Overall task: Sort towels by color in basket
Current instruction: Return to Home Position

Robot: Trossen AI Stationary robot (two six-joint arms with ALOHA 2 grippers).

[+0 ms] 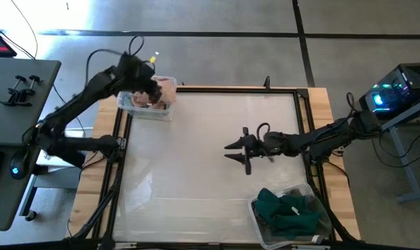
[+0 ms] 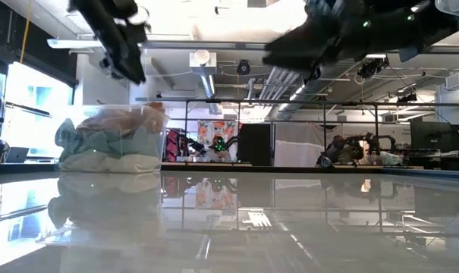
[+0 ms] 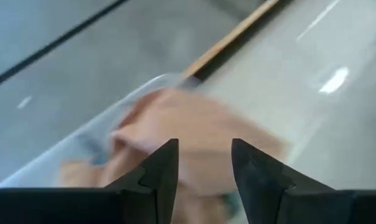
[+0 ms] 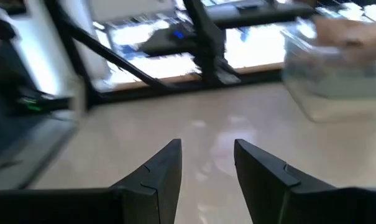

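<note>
The left pincer [image 3: 203, 146] hangs above the peach towel [image 3: 194, 121] in the clear bin [image 1: 148, 111], fingers apart and empty. The right pincer [image 1: 232, 151], likewise open and empty, hovers over the counter [image 1: 189, 160], well apart from the dark teal towel [image 1: 286, 212].

My left arm [image 1: 85, 105] reaches from beside the table's [image 1: 196, 173] left edge out over the far left corner, elbow bent and wrist tipped down. My left gripper [image 1: 150, 89] hangs there above the surface, its 2 fingers [image 3: 163, 168] parted with a clear gap. My right arm [image 1: 321, 137] stretches in from the right edge, nearly level. My right gripper [image 1: 229, 151] hovers just right of the table's middle, its 2 fingers [image 4: 166, 168] spread apart.
</note>
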